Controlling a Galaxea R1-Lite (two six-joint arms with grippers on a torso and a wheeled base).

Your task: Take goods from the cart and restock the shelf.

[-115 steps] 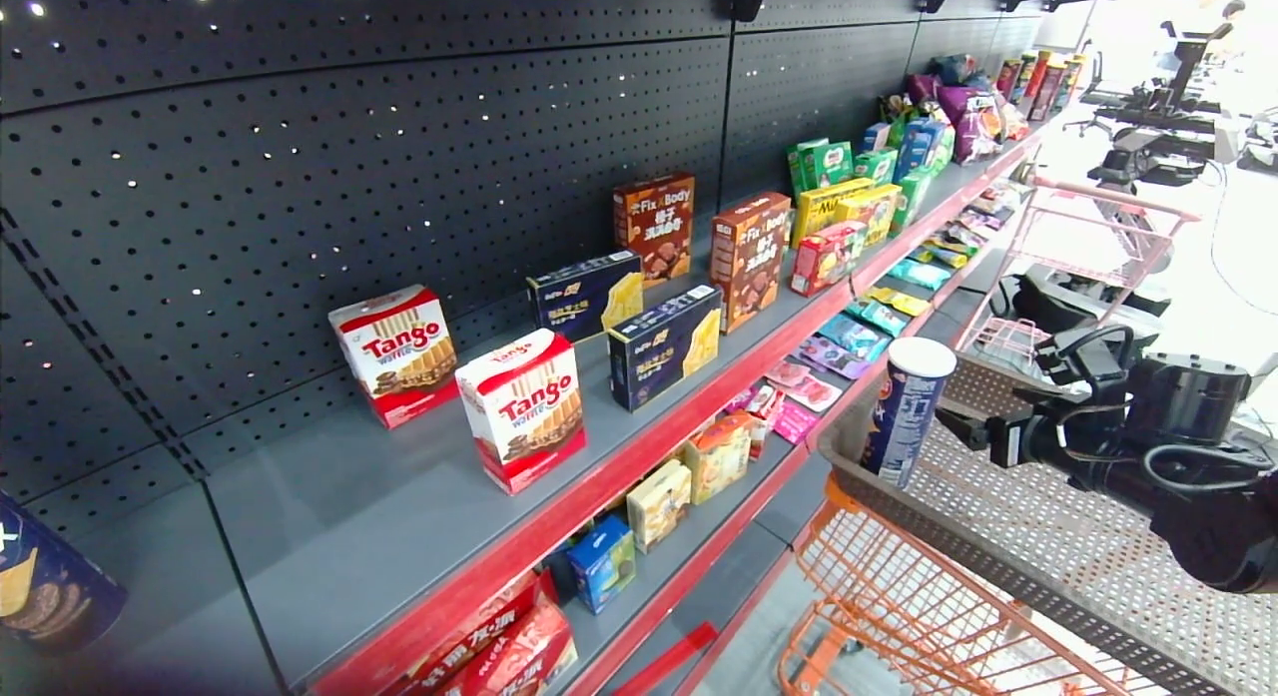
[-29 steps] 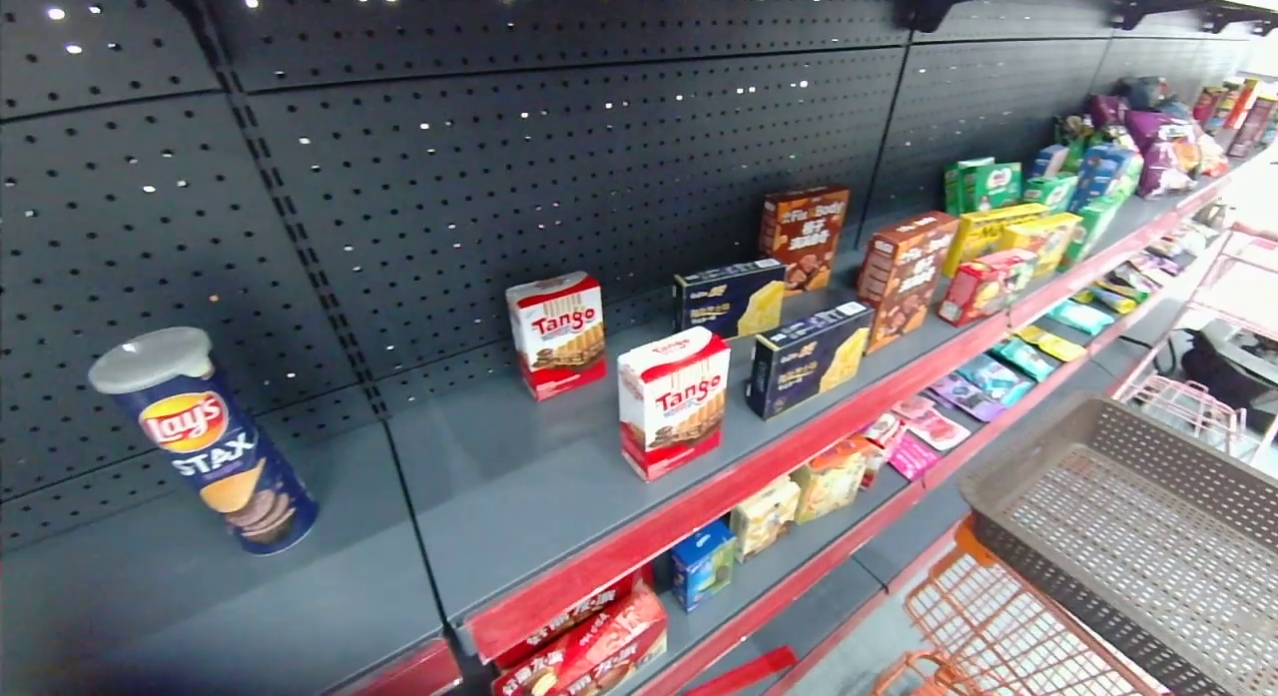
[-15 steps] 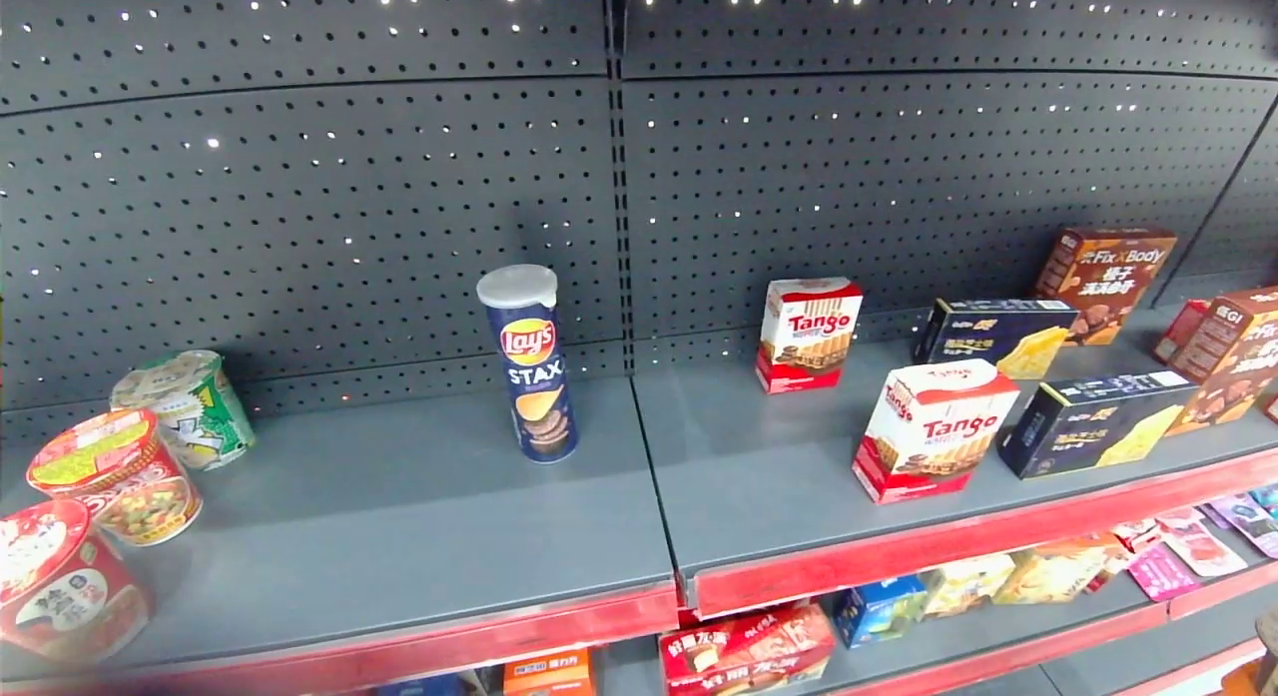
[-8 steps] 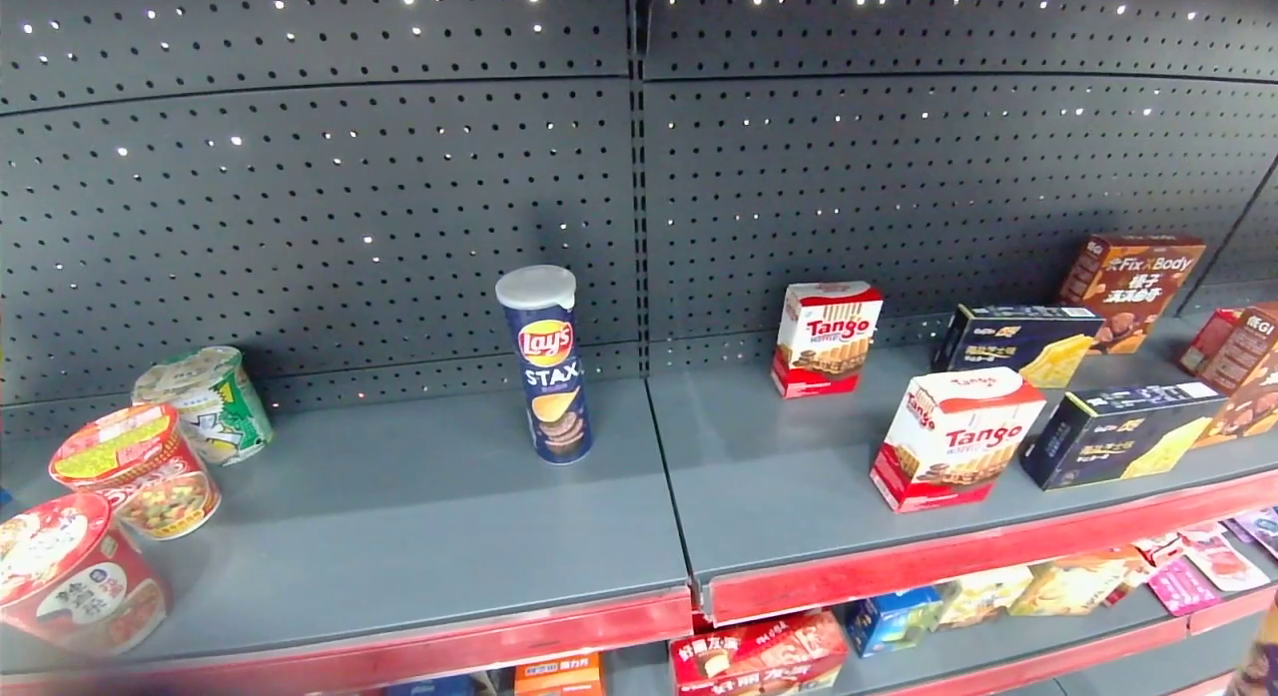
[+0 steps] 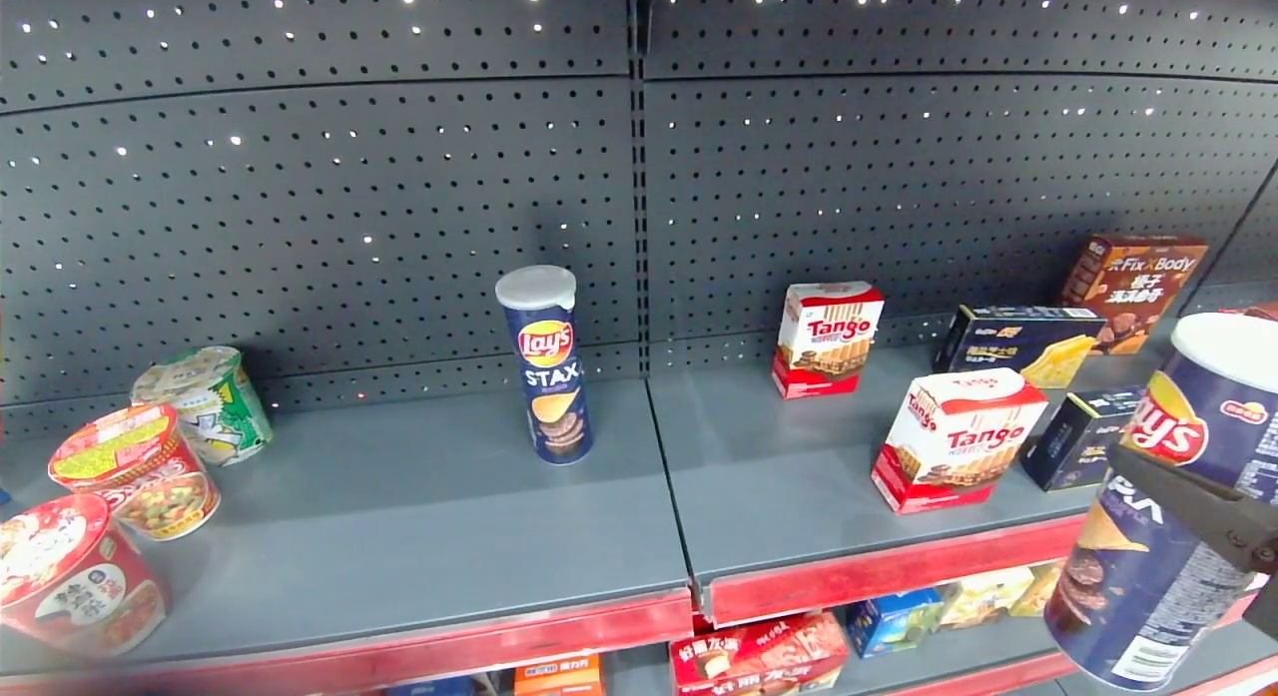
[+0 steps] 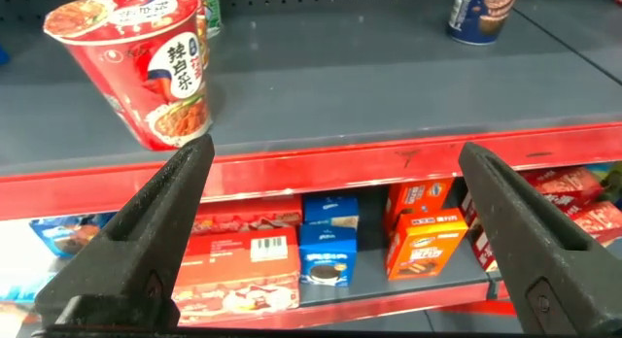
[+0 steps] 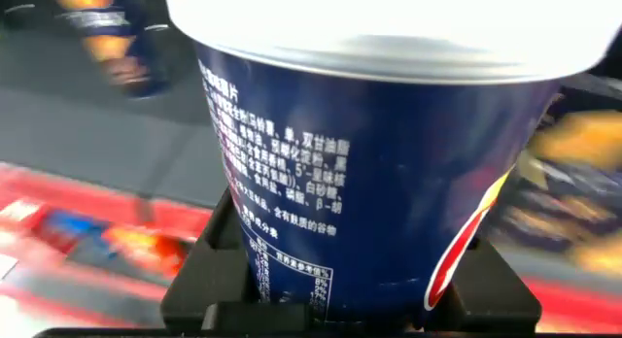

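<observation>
A dark blue chip can (image 5: 1168, 506) with a white lid hangs at the lower right of the head view, in front of the shelf edge (image 5: 899, 571). My right gripper (image 5: 1198, 511) is shut on it, one black finger crossing its side. The right wrist view looks at the same chip can (image 7: 389, 153) from close up. A matching chip can (image 5: 544, 366) stands upright on the grey shelf (image 5: 419, 516) near the pegboard back. My left gripper (image 6: 335, 270) hangs open and holds nothing, in front of the shelf's red edge (image 6: 321, 163), below a red noodle cup (image 6: 146, 66).
Three noodle cups (image 5: 140, 471) stand at the shelf's left end. Two wafer boxes (image 5: 958, 436) and dark blue boxes (image 5: 1018, 342) stand to the right. Bare shelf lies on both sides of the standing can. Lower shelves (image 6: 330, 251) hold small boxes.
The head camera swung left from the cart to face the shelf. In the last half second the chip can in my right gripper came up into view at the lower right.
</observation>
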